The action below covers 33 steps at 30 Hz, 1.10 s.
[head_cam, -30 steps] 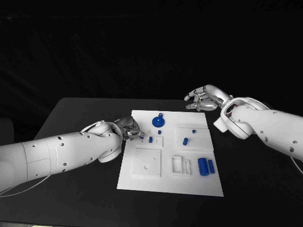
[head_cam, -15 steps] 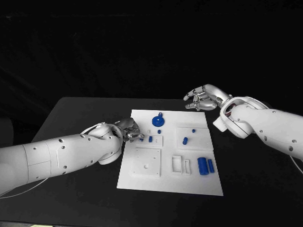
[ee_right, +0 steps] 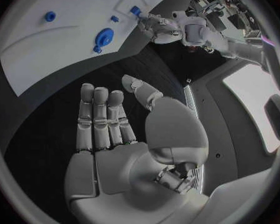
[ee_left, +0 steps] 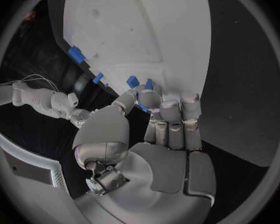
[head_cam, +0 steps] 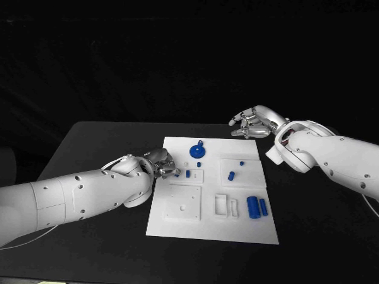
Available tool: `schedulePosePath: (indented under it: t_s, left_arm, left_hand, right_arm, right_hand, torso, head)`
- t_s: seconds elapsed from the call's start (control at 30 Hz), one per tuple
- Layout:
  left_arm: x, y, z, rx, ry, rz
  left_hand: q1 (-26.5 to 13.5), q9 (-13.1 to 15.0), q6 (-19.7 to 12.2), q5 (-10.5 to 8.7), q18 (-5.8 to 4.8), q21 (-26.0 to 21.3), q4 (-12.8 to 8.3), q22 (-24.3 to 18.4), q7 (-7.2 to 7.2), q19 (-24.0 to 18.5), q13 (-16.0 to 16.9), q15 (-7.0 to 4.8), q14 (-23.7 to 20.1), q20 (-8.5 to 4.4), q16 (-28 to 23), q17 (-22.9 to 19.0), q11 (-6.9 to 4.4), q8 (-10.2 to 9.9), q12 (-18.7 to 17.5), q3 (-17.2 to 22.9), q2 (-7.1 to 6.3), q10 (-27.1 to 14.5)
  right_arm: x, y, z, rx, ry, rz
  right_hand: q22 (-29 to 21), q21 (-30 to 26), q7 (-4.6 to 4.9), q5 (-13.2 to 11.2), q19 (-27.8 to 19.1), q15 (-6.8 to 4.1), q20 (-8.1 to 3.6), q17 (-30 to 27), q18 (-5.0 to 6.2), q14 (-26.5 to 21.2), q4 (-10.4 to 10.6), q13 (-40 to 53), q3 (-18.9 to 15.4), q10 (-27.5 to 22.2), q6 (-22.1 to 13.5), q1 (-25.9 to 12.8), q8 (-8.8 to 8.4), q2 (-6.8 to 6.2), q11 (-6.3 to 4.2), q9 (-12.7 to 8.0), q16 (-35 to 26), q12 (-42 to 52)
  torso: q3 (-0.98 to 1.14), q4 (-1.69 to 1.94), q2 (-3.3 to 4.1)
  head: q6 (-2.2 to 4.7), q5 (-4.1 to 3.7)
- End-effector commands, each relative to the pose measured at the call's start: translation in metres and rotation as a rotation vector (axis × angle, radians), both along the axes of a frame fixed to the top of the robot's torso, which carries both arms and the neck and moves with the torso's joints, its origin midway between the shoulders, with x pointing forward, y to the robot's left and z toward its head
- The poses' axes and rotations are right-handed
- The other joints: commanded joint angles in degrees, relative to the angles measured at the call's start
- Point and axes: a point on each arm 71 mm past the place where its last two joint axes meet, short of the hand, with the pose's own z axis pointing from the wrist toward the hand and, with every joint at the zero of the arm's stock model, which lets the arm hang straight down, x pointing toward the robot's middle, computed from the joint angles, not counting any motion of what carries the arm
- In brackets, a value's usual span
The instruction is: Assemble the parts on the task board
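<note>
1. The task board (head_cam: pixel 214 195) lies flat in the middle of the black table (head_cam: pixel 96 142), its long axis running away from the robot. A round blue part (head_cam: pixel 197 152) sits near the far end, a small blue peg (head_cam: pixel 231 176) right of centre, and two blue cylinders (head_cam: pixel 257 206) side by side toward the near right, their long axes along the board's length.

2. The left hand (head_cam: pixel 160 164) is at the board's left edge, beside a recessed square. In the left wrist view its fingers (ee_left: pixel 171 119) curl in against the thumb and pinch a small blue part (ee_left: pixel 143 107). Another small blue piece (head_cam: pixel 189 174) stands in the board just beside the fingertips.

3. The right hand (head_cam: pixel 256 122) hovers beyond the board's far right corner, well apart from every part. In the right wrist view its fingers (ee_right: pixel 99 117) are close together and the palm holds nothing.

4. The step in hand looks like seating the pinched part into a slot at the left of the board. To do it well, the left hand should keep the pinch firm, line the part's long axis up with its slot before lowering, and come down straight so the neighbouring piece is not knocked.

5. The pinched part is mostly hidden by the fingers; I cannot tell which way it points or how its long axis lies.
</note>
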Motion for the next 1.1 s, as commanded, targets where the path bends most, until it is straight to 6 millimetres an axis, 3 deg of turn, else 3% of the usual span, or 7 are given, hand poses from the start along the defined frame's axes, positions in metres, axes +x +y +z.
schedulePosePath:
  t_s: [0.03, 0.37, 0.47, 0.87, 1.1]
  left_arm:
    - [-0.0008, -0.0009, -0.0016, 0.008, -0.021, -0.013]
    - [-0.0041, -0.0019, -0.0041, 0.019, 0.008, -0.025]
    - [-0.0043, -0.0018, -0.0051, 0.022, 0.018, -0.026]
    - [-0.0041, -0.0021, -0.0074, 0.023, 0.047, -0.034]
    - [-0.0032, -0.0028, -0.0079, 0.025, 0.052, -0.037]
  left_hand:
    - [0.37, 11.55, 8.85, 0.43, 0.45, 0.27, -0.34, 0.07, -4.75, 0.35, 0.09, -2.11, 1.43, -6.01, 0.23, 0.08, -0.36, 0.17, 0.34, 0.5, 0.23, 0.06]
    - [0.29, 11.6, 8.94, 1.27, 0.48, 0.28, -0.36, 0.09, -4.78, 0.38, 0.15, -2.13, 1.43, -6.0, 0.28, 0.13, -0.4, 0.39, 0.46, 0.56, 0.12, 0.03]
    - [0.17, 11.63, 9.08, 2.83, 0.5, 0.3, -0.45, 0.13, -4.76, 0.37, 0.23, -2.11, 1.4, -5.99, 0.3, 0.17, -0.34, 0.64, 0.6, 0.59, -0.06, 0.04]
    - [0.06, 11.78, 9.98, 3.15, 0.53, 0.5, -0.65, 0.33, -4.76, 0.3, 0.53, -1.81, 1.64, -5.97, 0.88, 0.48, -0.18, 1.32, 1.33, 0.38, -0.11, 0.51]
    - [0.02, 11.85, 10.83, 2.26, 0.55, 0.9, -0.68, 0.65, -4.91, 0.23, 1.03, -1.46, 1.8, -5.96, 1.8, 0.96, -0.21, 1.86, 2.37, 0.21, -0.07, 0.67]
  right_arm:
    - [-0.0005, 0.0019, 0.0005, 0.003, 0.004, 0.014]
    - [-0.0006, 0.0015, 0.0002, 0.002, 0.008, 0.017]
    - [-0.0005, 0.0012, 0.0001, 0.002, 0.008, 0.017]
    - [-0.0006, 0.0031, 0.0, 0.002, 0.01, 0.021]
    - [-0.0009, 0.0041, -0.0001, 0.003, 0.011, 0.024]
  right_hand:
    - [-0.03, -0.13, 0.25, 0.31, -0.2, -0.01, 0.14, -0.09, 0.83, -0.35, 0.01, -0.09, 0.45, -0.53, -0.16, -0.29, 0.0, -0.21, 0.01, -0.07, -0.34, -0.29]
    - [-0.02, -0.12, 0.24, 0.34, -0.2, -0.01, 0.14, -0.09, 0.83, -0.35, 0.01, -0.1, 0.45, -0.52, -0.14, -0.31, 0.02, -0.19, 0.01, -0.08, -0.33, -0.28]
    - [-0.02, -0.12, 0.24, 0.35, -0.2, -0.01, 0.14, -0.09, 0.83, -0.35, 0.0, -0.1, 0.45, -0.53, -0.13, -0.31, 0.03, -0.18, 0.0, -0.08, -0.33, -0.27]
    - [-0.02, -0.11, 0.23, 0.4, -0.21, -0.01, 0.14, -0.09, 0.83, -0.36, 0.0, -0.11, 0.46, -0.53, -0.11, -0.31, 0.04, -0.16, 0.0, -0.08, -0.33, -0.27]
    - [-0.01, -0.11, 0.22, 0.8, -0.23, -0.01, 0.14, -0.1, 0.83, -0.38, 0.0, -0.13, 0.54, -0.56, -0.09, -0.28, 0.07, -0.12, -0.01, -0.1, -0.33, -0.25]
  torso:
    - [0.03, 0.0, -0.03]
    - [0.03, -0.05, -0.01]
    - [0.02, -0.01, 0.0]
    - [0.02, -0.04, -0.02]
    - [0.05, -0.03, -0.01]
  head:
    - [-0.05, 0.03]
    - [-0.2, 0.06]
    - [-0.2, 0.02]
    - [-0.35, 0.09]
    - [-0.38, 0.14]
